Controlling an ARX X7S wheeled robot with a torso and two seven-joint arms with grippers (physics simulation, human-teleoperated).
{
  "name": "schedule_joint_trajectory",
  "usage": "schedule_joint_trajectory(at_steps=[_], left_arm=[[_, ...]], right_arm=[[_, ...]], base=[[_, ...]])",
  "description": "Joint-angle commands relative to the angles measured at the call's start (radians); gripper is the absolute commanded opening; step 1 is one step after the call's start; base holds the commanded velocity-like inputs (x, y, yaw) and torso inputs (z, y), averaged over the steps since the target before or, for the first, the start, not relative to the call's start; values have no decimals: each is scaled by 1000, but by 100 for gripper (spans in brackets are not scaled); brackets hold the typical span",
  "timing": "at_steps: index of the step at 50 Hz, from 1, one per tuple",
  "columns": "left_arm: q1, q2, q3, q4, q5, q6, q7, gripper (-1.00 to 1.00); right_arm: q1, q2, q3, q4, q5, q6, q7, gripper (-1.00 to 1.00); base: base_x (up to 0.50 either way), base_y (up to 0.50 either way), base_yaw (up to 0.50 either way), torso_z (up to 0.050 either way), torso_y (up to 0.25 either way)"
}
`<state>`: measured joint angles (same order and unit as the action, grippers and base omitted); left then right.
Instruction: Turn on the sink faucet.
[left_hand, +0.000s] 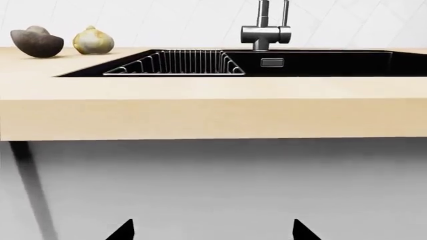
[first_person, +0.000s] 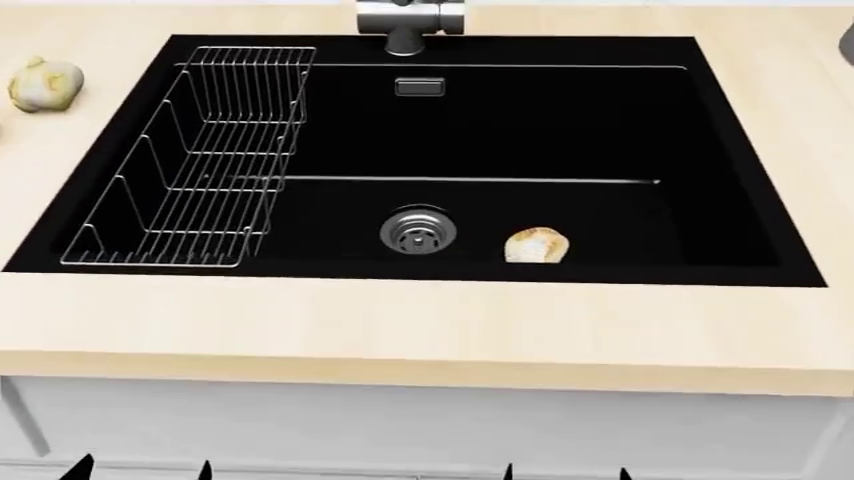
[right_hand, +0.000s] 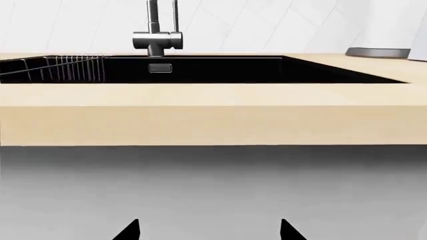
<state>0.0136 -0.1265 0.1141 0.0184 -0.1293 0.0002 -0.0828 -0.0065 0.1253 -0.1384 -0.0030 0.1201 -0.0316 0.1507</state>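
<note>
The grey steel sink faucet (left_hand: 265, 34) stands behind the black sink (first_person: 694, 150), with a thick horizontal body, a thin neck and a slim upright lever rod (left_hand: 286, 12). It also shows in the right wrist view (right_hand: 157, 39), and its base shows at the top of the head view (first_person: 408, 20). My left gripper (left_hand: 212, 231) and right gripper (right_hand: 209, 231) are both open and empty. They sit low in front of the grey cabinet face, below the counter edge and far from the faucet. Only their black fingertips show in the head view: left (first_person: 140, 470), right (first_person: 566, 472).
A wire rack basket (first_person: 200, 170) fills the sink's left part. A round steel drain (first_person: 418, 231) and a pale food item (first_person: 537, 245) lie on the sink floor. A pale lumpy vegetable (left_hand: 93, 41) and a brown one (left_hand: 37, 42) sit on the counter (first_person: 400, 330) at left. A grey flat object (right_hand: 377, 52) lies far right.
</note>
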Motion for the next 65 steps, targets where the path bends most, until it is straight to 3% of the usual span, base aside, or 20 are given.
schedule_joint_trajectory(at_steps=[1, 30, 65], left_arm=[[3, -14, 7, 2, -11, 2, -8, 100], [11, -31, 16, -3, -45, 52, -13, 100], [11, -50, 40, 8, -60, 72, -32, 100]], right_arm=[[3, 10, -13, 4, -4, -1, 17, 100], [6, 28, -35, -7, -9, 22, 60, 100], [3, 47, -61, -20, -16, 17, 96, 100]], base=[[391, 0, 0, 0, 0], [14, 0, 0, 0, 0], [0, 0, 0, 50, 0]])
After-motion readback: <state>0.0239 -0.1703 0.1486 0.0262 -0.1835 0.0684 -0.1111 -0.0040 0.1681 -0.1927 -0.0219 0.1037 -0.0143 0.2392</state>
